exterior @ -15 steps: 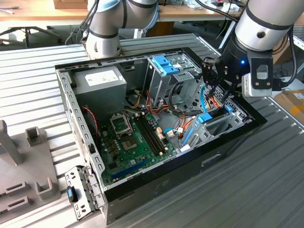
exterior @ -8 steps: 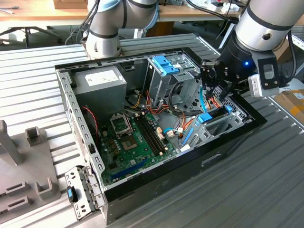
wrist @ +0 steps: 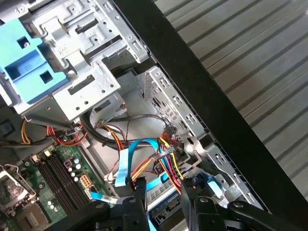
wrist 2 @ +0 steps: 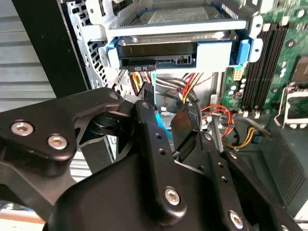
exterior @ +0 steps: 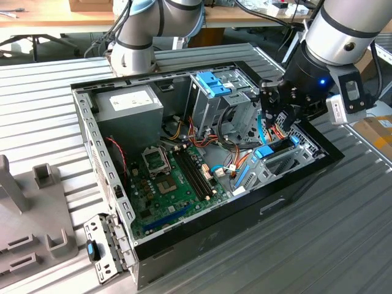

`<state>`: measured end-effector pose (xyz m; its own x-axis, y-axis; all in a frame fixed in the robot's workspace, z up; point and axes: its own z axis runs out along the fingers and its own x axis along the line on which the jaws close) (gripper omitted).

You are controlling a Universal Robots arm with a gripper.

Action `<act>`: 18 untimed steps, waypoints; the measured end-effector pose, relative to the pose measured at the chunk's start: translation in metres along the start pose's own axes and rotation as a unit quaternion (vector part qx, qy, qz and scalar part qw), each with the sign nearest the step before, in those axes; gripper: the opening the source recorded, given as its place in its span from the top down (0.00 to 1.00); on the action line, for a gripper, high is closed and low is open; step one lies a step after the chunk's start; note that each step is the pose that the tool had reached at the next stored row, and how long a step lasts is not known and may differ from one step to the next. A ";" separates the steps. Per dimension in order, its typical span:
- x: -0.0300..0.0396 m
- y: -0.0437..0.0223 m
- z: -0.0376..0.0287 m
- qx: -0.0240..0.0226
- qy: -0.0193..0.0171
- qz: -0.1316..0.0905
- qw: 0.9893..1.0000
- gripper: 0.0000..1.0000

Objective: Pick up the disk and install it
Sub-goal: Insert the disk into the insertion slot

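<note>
Your open computer case (exterior: pixel 202 239) lies on the ribbed metal table (exterior: pixel 343 245), motherboard (exterior: pixel 174 177) facing up. At the exterior view's right, your gripper (exterior: pixel 275 113) reaches into the case above the drive bay. The disk (wrist 2: pixel 175 48) sits in that bay, framed by its light-blue bracket (wrist 2: pixel 243 50). Your jaws stand slightly apart among the coloured cables (wrist: pixel 166 161), gripping nothing.

Silver screws are dotting the matte black gripper (wrist 2: pixel 168 115); behind its fingers, a blue light is glowing on the silver-grey arm (exterior: pixel 343 37).
</note>
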<state>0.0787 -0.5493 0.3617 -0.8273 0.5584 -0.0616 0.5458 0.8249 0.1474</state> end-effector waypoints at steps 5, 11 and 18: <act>0.0000 0.0000 0.0001 0.017 -0.004 -0.059 0.998 0.58; 0.0000 0.0000 0.0001 0.036 -0.008 -0.117 0.992 0.58; -0.0001 0.0002 0.0002 0.062 -0.013 -0.179 0.982 0.58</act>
<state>0.0789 -0.5492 0.3615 -0.9666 0.2305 -0.1124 0.2330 0.9724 -0.0095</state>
